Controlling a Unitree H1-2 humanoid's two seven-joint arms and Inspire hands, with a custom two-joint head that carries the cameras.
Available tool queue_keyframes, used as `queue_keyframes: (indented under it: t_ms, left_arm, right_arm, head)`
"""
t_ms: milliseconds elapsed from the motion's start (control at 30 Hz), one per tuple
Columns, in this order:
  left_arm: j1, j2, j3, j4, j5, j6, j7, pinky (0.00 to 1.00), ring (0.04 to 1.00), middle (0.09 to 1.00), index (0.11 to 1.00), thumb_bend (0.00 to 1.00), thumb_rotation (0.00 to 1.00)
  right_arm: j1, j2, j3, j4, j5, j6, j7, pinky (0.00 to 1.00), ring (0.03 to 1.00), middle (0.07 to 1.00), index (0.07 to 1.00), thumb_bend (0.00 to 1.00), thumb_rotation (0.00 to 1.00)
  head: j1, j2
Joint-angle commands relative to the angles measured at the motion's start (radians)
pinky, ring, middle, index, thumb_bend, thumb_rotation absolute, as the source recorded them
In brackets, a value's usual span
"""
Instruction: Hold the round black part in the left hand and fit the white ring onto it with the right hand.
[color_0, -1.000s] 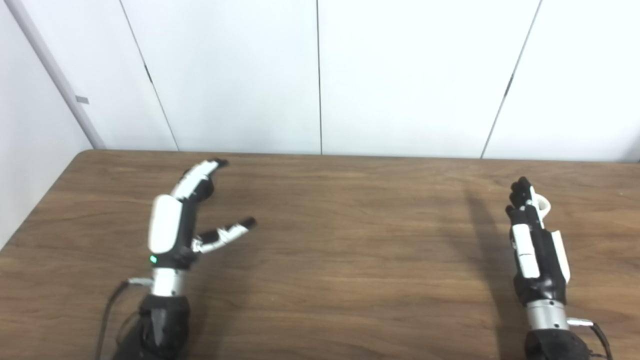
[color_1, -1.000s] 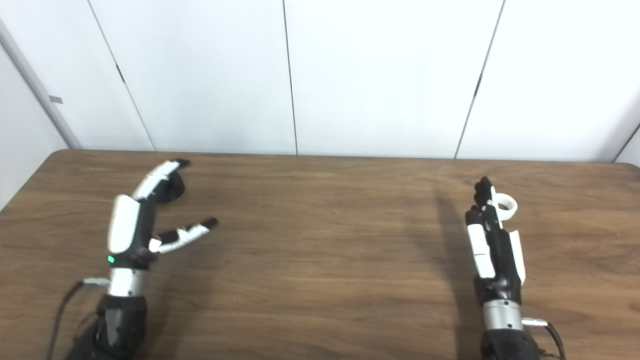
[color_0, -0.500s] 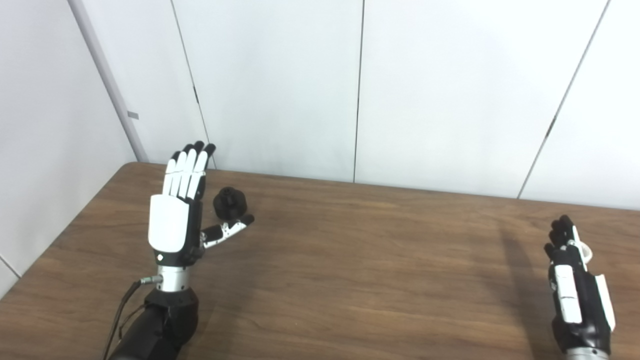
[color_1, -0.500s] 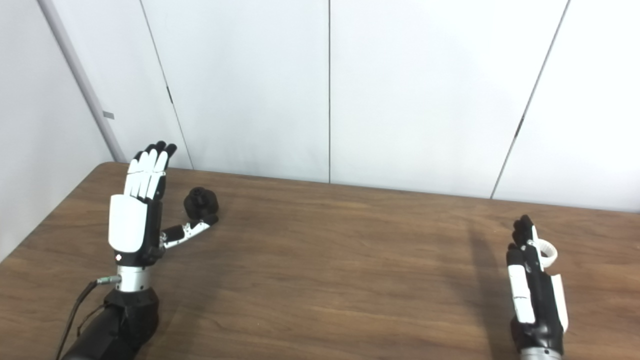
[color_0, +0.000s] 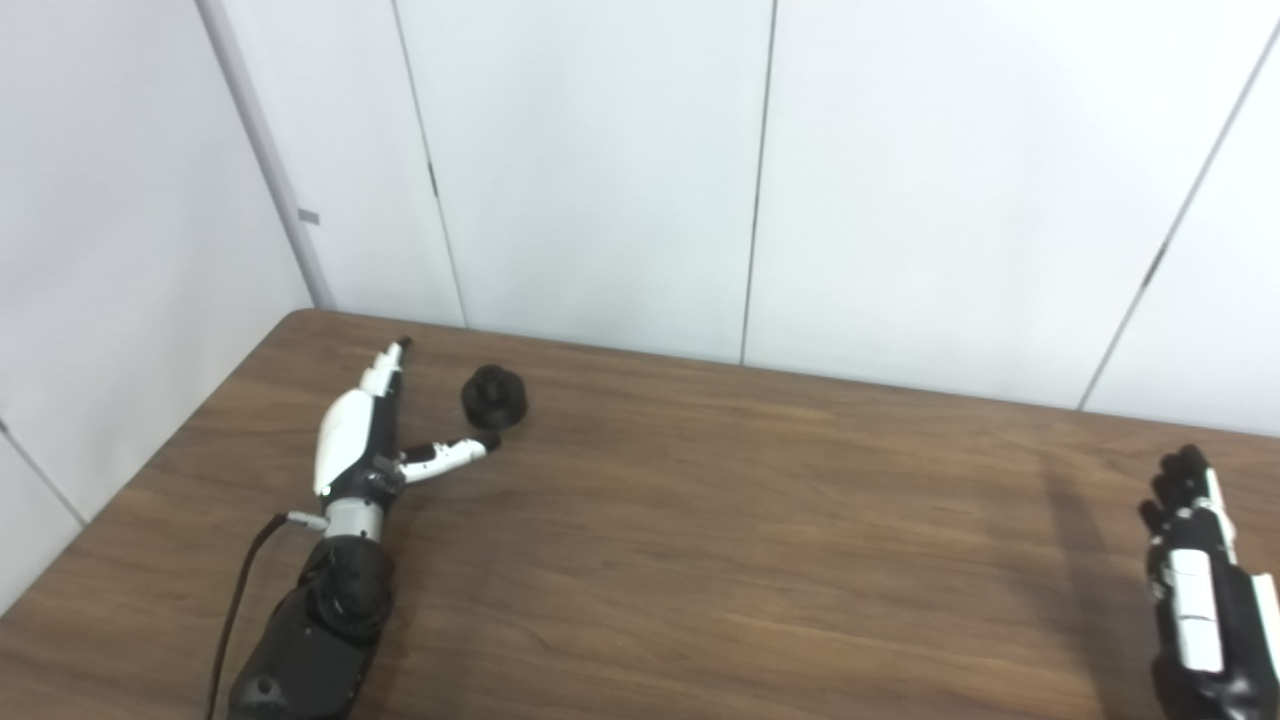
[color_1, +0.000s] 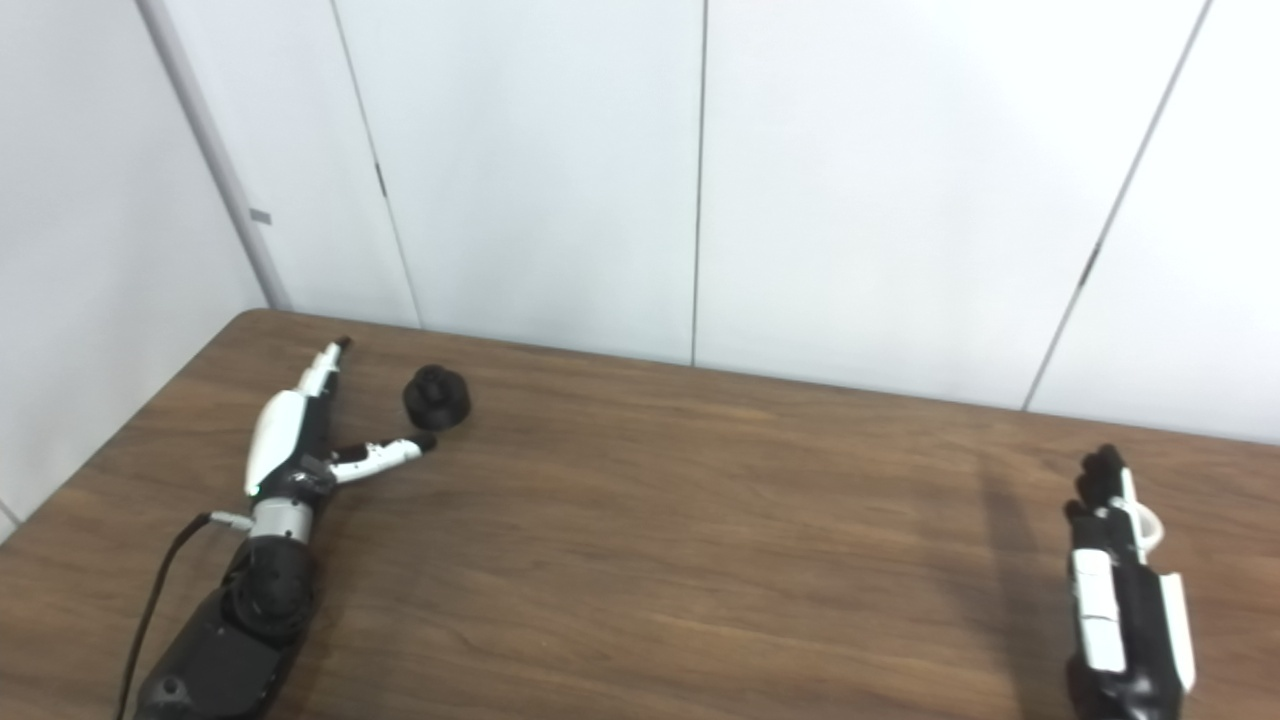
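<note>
Left eye view: left hand (color_0: 352, 450) lower, apparently.

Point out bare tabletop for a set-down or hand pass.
Broad bare wood spans the middle, between the left hand and the right hand. Crowded only at far left, where the round black part sits by the thumb, and at far right by the white ring.

Black part (color_0: 494, 396) lies beside left hand (color_0: 362, 440), ring (color_1: 1148, 530) far right.

Left hand (color_0: 352, 450) open, right hand (color_1: 1125, 590) upright
</note>
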Motion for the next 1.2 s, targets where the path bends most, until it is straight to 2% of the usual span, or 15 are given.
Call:
queue_keyframes:
  t_ms: [0, 100, 233, 367, 500, 667, 800, 967, 1167]
  left_arm:
    - [-0.039, 0.071, 0.011, 0.012, -0.020, 0.021, -0.045, 0.96, 0.994, 1.000, 1.000, 1.00, 0.40]
    - [-0.050, 0.109, 0.003, 0.013, -0.033, 0.051, -0.120, 0.91, 0.987, 1.000, 1.000, 1.00, 0.41]
    - [-0.064, 0.144, -0.007, 0.026, -0.047, 0.047, -0.177, 0.87, 0.977, 1.000, 0.985, 1.00, 0.42]
    - [-0.072, 0.175, -0.010, 0.024, -0.089, 0.049, -0.268, 0.89, 0.999, 1.000, 0.976, 1.00, 0.41]
    - [-0.085, 0.198, -0.014, 0.047, -0.099, 0.013, -0.304, 0.91, 0.987, 0.992, 0.941, 1.00, 0.36]
    - [-0.110, 0.216, -0.046, 0.090, -0.067, -0.023, -0.297, 0.91, 0.969, 0.970, 0.873, 1.00, 0.32]
    - [-0.127, 0.228, -0.094, 0.114, 0.005, -0.043, -0.259, 0.88, 0.947, 0.949, 0.837, 1.00, 0.32]
    - [-0.146, 0.225, -0.134, 0.141, 0.060, -0.055, -0.214, 0.97, 0.973, 0.939, 0.816, 1.00, 0.32]
    - [-0.168, 0.198, -0.160, 0.184, 0.079, -0.064, -0.183, 1.00, 0.983, 0.939, 0.809, 1.00, 0.31]
  right_arm:
    - [0.058, -0.005, -0.007, 0.082, -0.009, -0.032, 0.003, 1.00, 0.999, 0.979, 1.000, 0.41, 0.90]
    - [0.057, -0.007, -0.007, 0.081, -0.007, -0.039, 0.003, 1.00, 0.999, 0.982, 1.000, 0.41, 0.91]
    - [0.058, -0.008, -0.005, 0.076, 0.012, -0.033, 0.015, 1.00, 0.999, 0.985, 1.000, 0.39, 0.91]
    - [0.061, -0.007, -0.006, 0.064, 0.036, -0.027, 0.029, 1.00, 1.000, 0.999, 1.000, 0.37, 0.90]
    - [0.065, -0.003, -0.007, 0.048, 0.037, -0.008, 0.030, 1.00, 1.000, 1.000, 1.000, 0.39, 0.90]
    - [0.069, -0.002, -0.005, 0.040, 0.012, -0.017, 0.020, 1.00, 0.996, 0.991, 1.000, 0.38, 0.92]
    - [0.074, 0.001, -0.007, 0.022, 0.017, 0.003, 0.022, 1.00, 0.994, 0.990, 1.000, 0.40, 0.90]
    - [0.077, 0.001, -0.009, 0.020, 0.024, -0.005, 0.027, 1.00, 0.994, 0.986, 1.000, 0.38, 0.87]
    - [0.087, -0.001, -0.008, -0.002, -0.005, 0.011, 0.014, 1.00, 0.981, 0.976, 1.000, 0.38, 0.88]
  head:
    - [0.007, 0.003]
    - [0.010, 0.006]
    - [0.015, 0.011]
    - [0.020, 0.012]
    - [0.017, 0.019]
    - [0.008, 0.024]
    - [0.000, 0.029]
    - [-0.009, 0.033]
    - [-0.016, 0.041]
